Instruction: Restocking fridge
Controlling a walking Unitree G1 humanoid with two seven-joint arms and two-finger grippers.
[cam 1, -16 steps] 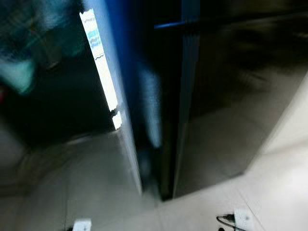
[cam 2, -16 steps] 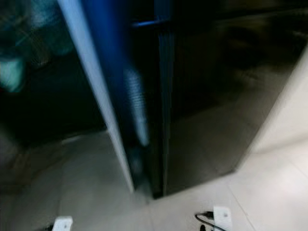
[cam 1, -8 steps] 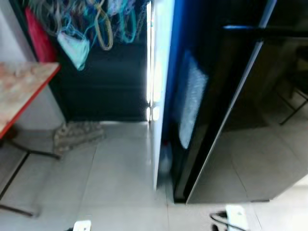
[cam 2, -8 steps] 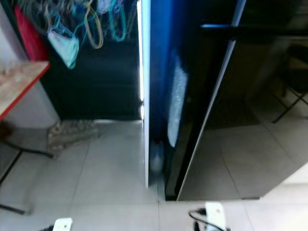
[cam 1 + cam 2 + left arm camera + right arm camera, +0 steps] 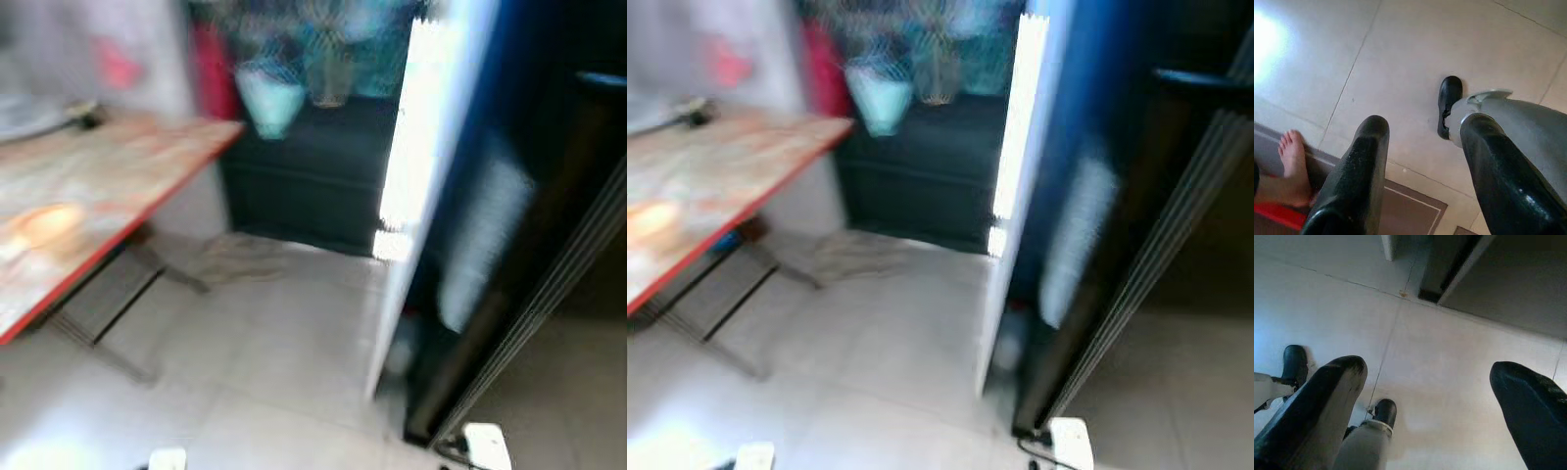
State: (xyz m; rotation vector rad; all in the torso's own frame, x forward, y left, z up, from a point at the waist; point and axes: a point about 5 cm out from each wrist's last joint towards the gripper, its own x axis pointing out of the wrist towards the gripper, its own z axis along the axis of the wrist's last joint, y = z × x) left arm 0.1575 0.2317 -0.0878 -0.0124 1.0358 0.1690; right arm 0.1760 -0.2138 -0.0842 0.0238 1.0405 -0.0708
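Note:
The dark fridge stands on the right, blurred, and its door is shut; beside it stands a panel with a bright white edge and a blue face. My left gripper hangs over the tiled floor, open with nothing between its fingers. My right gripper also hangs low, open and empty, and the fridge's base lies beyond it. My own black feet show below both grippers.
A wooden table with a red edge and folding metal legs stands on the left. Coloured things hang over a dark cabinet at the back. A person's bare foot rests on a brown mat behind me.
The camera has swung left: the fridge and the panel beside it have slid to the right of the picture and the table has come further into view. Both arms still hang.

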